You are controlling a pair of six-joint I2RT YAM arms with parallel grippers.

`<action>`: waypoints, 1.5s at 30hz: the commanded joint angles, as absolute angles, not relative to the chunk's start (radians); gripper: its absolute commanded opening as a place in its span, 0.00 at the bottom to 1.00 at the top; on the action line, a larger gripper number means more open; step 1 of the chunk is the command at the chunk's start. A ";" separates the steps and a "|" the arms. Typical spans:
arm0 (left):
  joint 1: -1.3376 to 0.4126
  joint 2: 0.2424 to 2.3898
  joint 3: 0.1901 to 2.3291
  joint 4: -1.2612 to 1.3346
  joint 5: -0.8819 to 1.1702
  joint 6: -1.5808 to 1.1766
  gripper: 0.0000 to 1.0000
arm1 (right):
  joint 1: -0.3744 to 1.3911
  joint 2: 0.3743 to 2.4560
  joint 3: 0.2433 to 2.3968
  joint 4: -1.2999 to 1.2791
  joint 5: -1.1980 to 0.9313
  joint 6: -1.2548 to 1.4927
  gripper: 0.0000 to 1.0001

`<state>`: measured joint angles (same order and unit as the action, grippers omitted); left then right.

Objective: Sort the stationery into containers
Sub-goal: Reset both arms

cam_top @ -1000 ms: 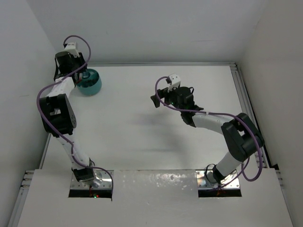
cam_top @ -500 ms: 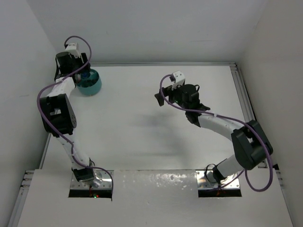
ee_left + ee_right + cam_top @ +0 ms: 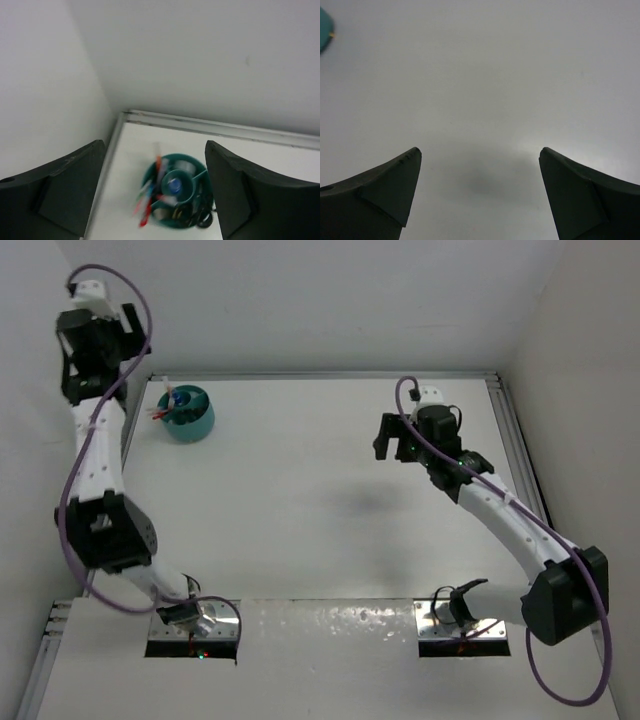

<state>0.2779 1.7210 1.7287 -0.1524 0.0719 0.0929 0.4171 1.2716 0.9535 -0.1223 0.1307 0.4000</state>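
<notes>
Left arm has swung up and away from the pot since a second ago, and the right arm has stretched out further to the pot's right.

- Left end effector [image 3: 155, 145]: high above the teal desk pot [image 3: 189, 413] and back toward the corner of the walls. Its fingers are spread wide with nothing between them. It looks to have just let go.
- Pot: stands on the counter [image 3: 300, 500] near the far left corner.
  - Thin pens [image 3: 160, 412], red among them, lean out over its left rim.
  - The left wrist view is blurred, but a blue-capped bottle [image 3: 174, 185] shows in the centre compartment.
  - Dark loops at the near right rim are probably the scissors [image 3: 200, 218].
  - Which compartment holds the other pieces I cannot tell.
- Counter to the right of the pot: no loose stationery shows in the overhead view.
- Right end effector [image 3: 480, 150]: well to the right of the pot and hanging above the counter. Its fingers are fully apart and it carries nothing. Only a sliver of the pot's rim shows at the top left corner of its view.

Judgement: the sort looks done or all but done, since every item I can make out sits in or on the pot. What may be left is seating the leaning pens properly, if that counts, and bringing both arms home. Small pieces could be hidden behind an arm, so this is not certain.
</notes>
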 commanded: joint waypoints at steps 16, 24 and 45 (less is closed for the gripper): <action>0.440 0.918 0.741 -0.581 -0.204 0.350 0.92 | 0.319 1.175 0.946 -0.796 0.417 0.759 0.99; 0.413 0.810 0.644 -0.518 -0.198 0.350 0.93 | 0.322 1.272 1.020 -0.831 0.413 0.724 0.99; 0.449 0.824 0.629 -0.525 -0.229 0.348 0.93 | 0.319 1.316 1.013 -0.744 0.454 0.667 0.99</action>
